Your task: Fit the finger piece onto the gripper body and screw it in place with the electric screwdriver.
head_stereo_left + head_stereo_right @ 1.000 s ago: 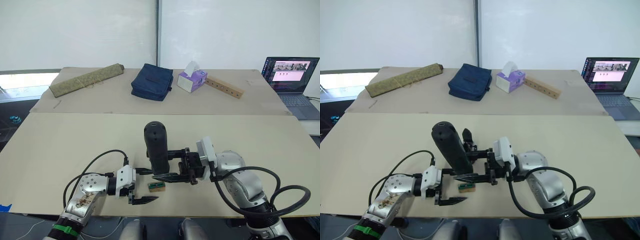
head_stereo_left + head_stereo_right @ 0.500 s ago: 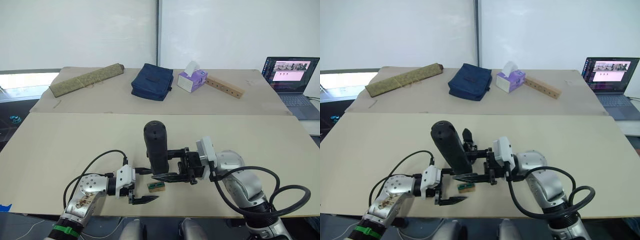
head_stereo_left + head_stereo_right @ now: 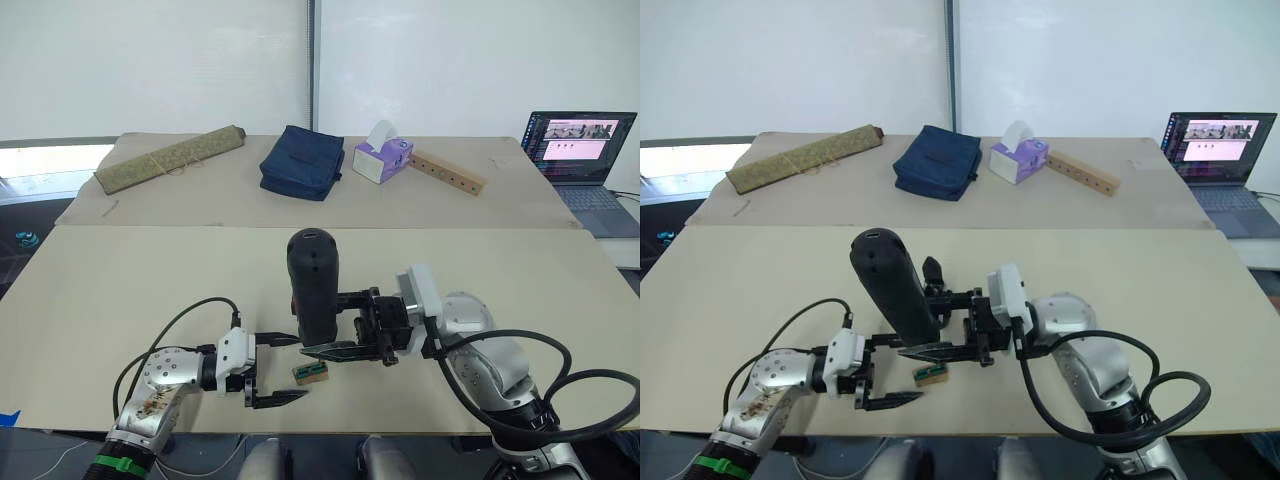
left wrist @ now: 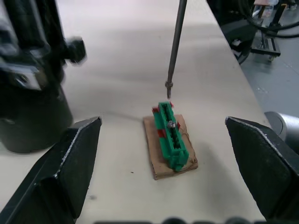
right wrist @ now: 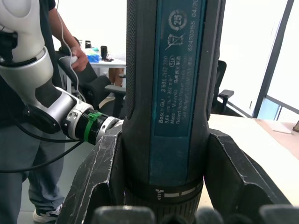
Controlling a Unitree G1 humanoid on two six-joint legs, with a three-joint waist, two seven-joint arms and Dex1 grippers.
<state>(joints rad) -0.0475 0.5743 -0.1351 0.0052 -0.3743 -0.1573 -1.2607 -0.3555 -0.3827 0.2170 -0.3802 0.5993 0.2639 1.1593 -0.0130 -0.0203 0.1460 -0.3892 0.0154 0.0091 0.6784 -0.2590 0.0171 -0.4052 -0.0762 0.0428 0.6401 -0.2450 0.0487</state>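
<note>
overhead, left eye view: the electric screwdriver (image 3: 313, 288) stands nearly upright over the near part of the table (image 3: 120, 290), its thick dark handle clamped between the two black fingers of the right gripper (image 3: 335, 325), which comes in from the tool's right side. just below and in front of the handle's lower end lies a small green-and-brown block (image 3: 313, 371). to the tool's left and slightly nearer the table edge sits the left gripper (image 3: 272, 369), its fingers spread apart and empty, pointing toward the block. well beyond the tool, on the far table, lie a rolled olive mat (image 3: 171, 159), a dark blue bag (image 3: 300, 163), a tissue box (image 3: 382, 156), a wooden bar with holes (image 3: 447, 173) and, far to the right, a laptop (image 3: 582, 146). right eye view: the gripper body (image 3: 936, 287) shows as a small black block with a pointed finger, just behind the screwdriver's handle and standing on the table, below the right gripper. left wrist view: the thin metal bit (image 4: 174, 49) of the screwdriver comes down from above with its tip just above one end of the green-and-brown block, not clearly touching it; a small screw head sits on the block's green top; the left fingers (image 4: 66, 171) stand wide on either side, apart from the block. right wrist view: the screwdriver's labelled handle sits tight between both right fingers (image 5: 100, 179); beside it the left arm (image 5: 42, 98) and a person (image 5: 65, 44) at a desk are seen.
</note>
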